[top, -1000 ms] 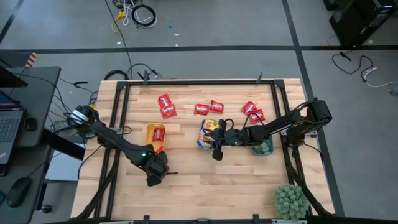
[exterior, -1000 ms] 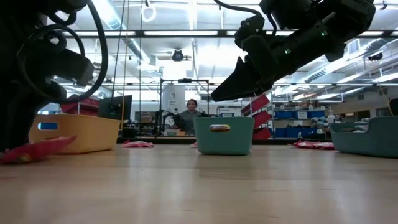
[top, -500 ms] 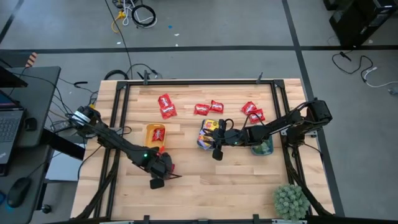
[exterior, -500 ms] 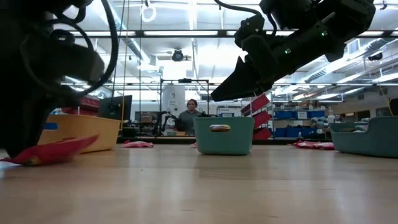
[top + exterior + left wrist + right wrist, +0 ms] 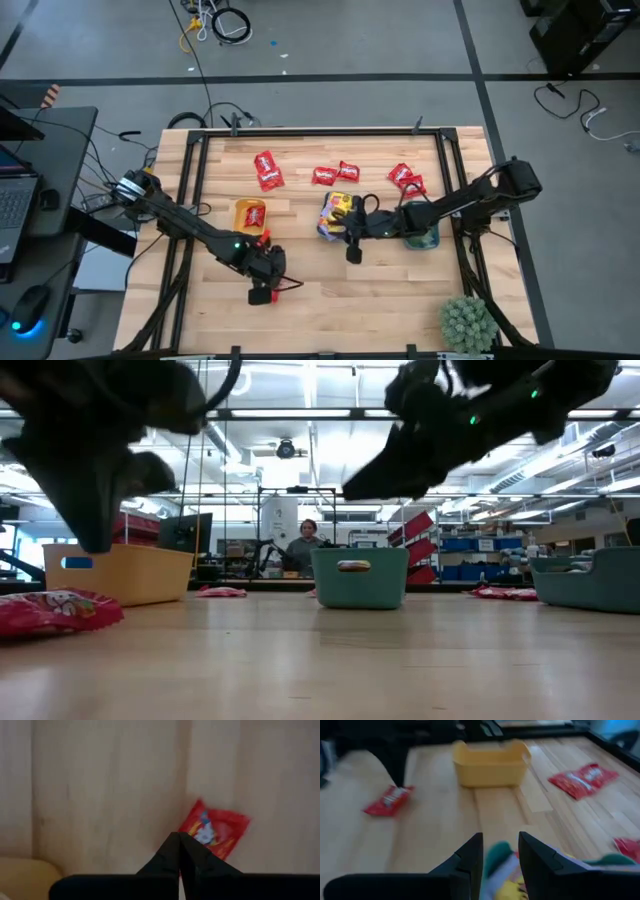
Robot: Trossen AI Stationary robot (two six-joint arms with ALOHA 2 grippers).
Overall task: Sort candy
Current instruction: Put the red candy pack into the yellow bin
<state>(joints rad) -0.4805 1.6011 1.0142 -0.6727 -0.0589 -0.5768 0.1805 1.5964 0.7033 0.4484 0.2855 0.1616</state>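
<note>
The table (image 5: 330, 300) is a light wooden top of planks inside a dark frame. On it lie red candy packets: two (image 5: 267, 170) toward the far left, two (image 5: 336, 174) mid-far, two (image 5: 406, 179) far right, and one (image 5: 262, 296) near the front left. A yellow tray (image 5: 250, 217) sits left of centre, a teal tray (image 5: 329, 215) at the middle, another teal tray (image 5: 425, 237) to the right, and a spiky plant (image 5: 468, 322) at the front right corner.

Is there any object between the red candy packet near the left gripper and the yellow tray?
Nothing visible does. The red packet lies on bare wood a little nearer the table's front edge than the yellow tray. The left gripper, shut and empty, is above it.
</note>
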